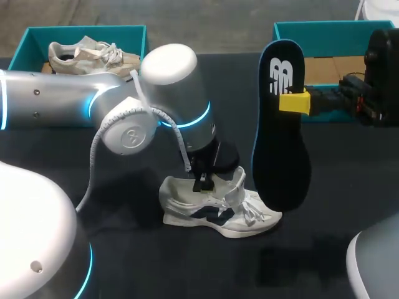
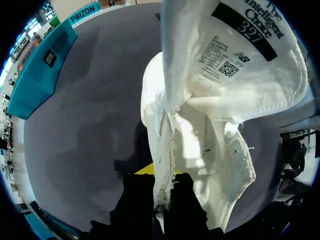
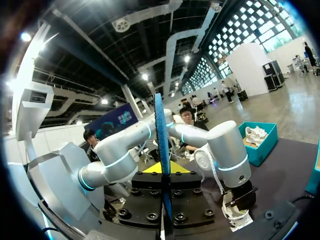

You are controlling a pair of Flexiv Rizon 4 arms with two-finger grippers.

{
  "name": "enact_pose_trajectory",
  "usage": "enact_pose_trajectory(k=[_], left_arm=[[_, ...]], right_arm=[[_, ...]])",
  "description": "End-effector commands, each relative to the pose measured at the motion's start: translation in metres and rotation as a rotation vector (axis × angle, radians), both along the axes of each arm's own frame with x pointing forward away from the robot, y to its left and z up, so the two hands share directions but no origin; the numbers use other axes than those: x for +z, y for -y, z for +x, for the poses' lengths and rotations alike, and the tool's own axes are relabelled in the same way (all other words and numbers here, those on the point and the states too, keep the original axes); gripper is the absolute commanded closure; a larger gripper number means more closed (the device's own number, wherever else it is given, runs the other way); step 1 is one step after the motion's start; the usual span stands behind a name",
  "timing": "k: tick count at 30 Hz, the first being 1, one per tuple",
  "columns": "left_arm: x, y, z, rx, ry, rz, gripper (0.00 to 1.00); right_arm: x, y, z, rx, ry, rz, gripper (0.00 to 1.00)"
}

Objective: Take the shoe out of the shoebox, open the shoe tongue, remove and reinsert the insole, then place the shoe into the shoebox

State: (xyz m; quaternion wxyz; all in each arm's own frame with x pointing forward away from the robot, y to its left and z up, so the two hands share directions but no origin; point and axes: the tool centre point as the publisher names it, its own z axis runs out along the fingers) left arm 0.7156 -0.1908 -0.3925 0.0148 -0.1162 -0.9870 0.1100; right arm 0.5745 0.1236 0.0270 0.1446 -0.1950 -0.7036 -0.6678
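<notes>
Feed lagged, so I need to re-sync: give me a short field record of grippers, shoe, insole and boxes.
left gripper: shut on the white shoe at its opening
right gripper: shut on the insole, held above the table
white shoe: sole down on the table, tongue standing up
insole: out of the shoe, upright in the air
left shoebox: holds a beige shoe
right shoebox: open, behind the right gripper
</notes>
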Motion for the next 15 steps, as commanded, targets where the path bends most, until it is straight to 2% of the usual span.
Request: enact_pose_trajectory(k=[1, 15], left_arm=[[0.002, -0.002, -0.001, -0.006, 0.008, -0.006, 1.00], [0.039, -0.013, -0.007, -0.103, 0.088, -0.061, 1.00]], right_arm=[[-0.001, -0.001, 0.000, -0.001, -0.003, -0.002, 1.00], [-0.001, -0.001, 0.000, -0.001, -0.003, -0.002, 1.00]])
